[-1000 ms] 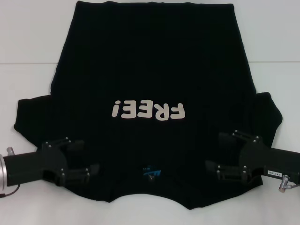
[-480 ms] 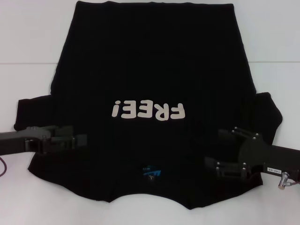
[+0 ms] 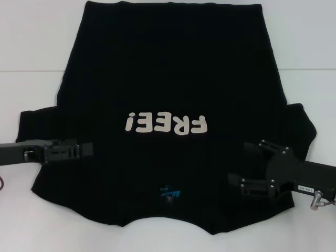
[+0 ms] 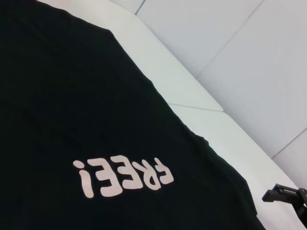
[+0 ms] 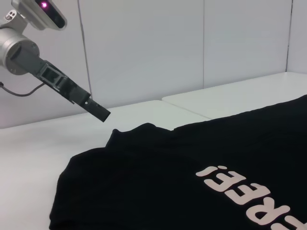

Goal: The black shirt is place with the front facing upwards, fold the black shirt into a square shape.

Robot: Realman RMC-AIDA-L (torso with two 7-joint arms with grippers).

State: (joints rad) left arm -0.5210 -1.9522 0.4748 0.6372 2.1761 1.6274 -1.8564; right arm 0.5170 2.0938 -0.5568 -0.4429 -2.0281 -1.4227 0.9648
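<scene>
1. We see the black shirt [image 3: 173, 84] spread flat on the white surface [image 3: 31, 42], print facing up, its collar and blue neck label [image 3: 170, 192] at the edge nearest us and the hem far away. Laid out like this, both sleeves are reachable from the sides.
2. Our left hand [image 3: 86, 150] is raised well above the shirt's left sleeve area, turned edge-on; we cannot tell how far its fingers are parted, but it has no cloth.
3. Our right hand [image 3: 239, 165] hovers over the right shoulder area with its fingers spread wide, holding nothing. It is held still, pointing nearly level, not lined up to pinch the cloth there.
4. Nothing else lies on the surface; only pale wall panels [image 5: 192, 43] stand behind. No obstacle blocks a fold.
</scene>
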